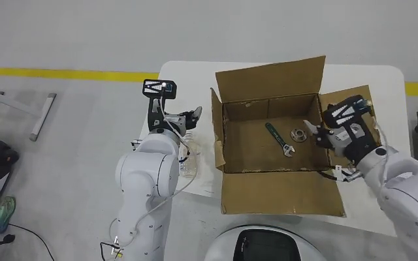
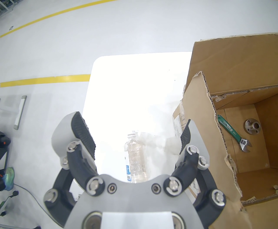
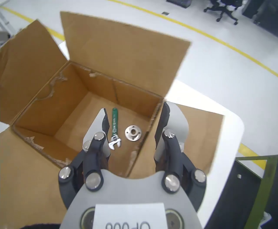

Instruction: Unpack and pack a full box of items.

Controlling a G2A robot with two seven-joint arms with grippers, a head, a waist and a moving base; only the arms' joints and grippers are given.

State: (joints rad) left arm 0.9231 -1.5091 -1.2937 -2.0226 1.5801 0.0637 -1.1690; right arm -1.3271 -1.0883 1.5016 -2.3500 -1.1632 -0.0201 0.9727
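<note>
Flange (image 1: pixel 300 135) closest to the right end effector (image 3: pixel 134 109)
Open and empty, it hangs at the box's (image 1: pixel 268 107) right rim; flange just left on the box floor, wrench (image 1: pixel 279 140) beyond, handle toward upper left.

The right gripper (image 3: pixel 134 121) hangs spread over the cardboard box (image 3: pixel 71 86) (flaps up), above a green-handled wrench (image 3: pixel 114 128) beside a metal flange (image 3: pixel 133 132).

A grey floor (image 1: pixel 78 32) bears a yellow line (image 1: pixel 65 74), with perhaps office chairs (image 3: pixel 223 8) beyond.

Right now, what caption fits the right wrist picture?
Open end effector above a cardboard box holding an adjustable wrench and metal flange.
</note>
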